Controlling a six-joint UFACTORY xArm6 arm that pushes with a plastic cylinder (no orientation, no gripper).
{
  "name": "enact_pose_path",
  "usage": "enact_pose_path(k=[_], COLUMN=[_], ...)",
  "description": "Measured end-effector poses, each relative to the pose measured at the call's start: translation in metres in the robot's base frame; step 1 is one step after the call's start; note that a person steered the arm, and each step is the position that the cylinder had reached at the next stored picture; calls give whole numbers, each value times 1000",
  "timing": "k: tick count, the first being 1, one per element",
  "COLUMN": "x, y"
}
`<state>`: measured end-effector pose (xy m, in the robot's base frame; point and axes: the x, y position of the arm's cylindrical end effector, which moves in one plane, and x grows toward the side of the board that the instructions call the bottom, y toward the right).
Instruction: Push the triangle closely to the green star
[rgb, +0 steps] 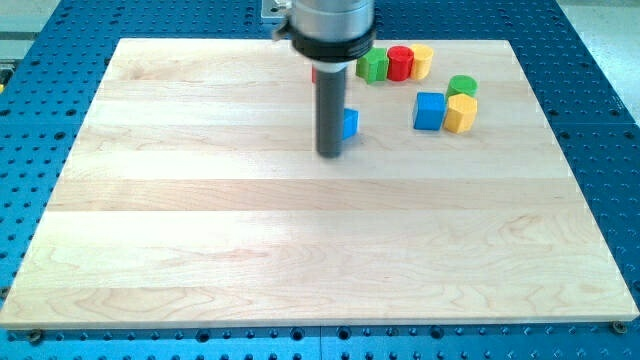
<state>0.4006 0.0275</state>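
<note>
the blue triangle (350, 123) sits near the bench's (200, 250) top centre, mostly hidden behind the rod, with my tip (329, 153) touching its left side. the green star (373, 66) lies above-right, beside a red cylinder (400, 62) and yellow block (422, 61). the end effector is a plain rod with nothing to spread or pinch.

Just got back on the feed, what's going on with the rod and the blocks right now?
My tip sits on the wooden board, right against the left side of a small blue block, presumably the triangle, which is half hidden behind the rod. The green star lies nearer the view's top, touching a red block with a yellow block beside it. The blue one is still apart from the star.
</note>
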Motion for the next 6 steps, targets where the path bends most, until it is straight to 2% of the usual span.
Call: enact_pose_path(k=[1, 2, 5, 6], x=[-38, -43, -62, -64], y=[19, -15, 24, 3])
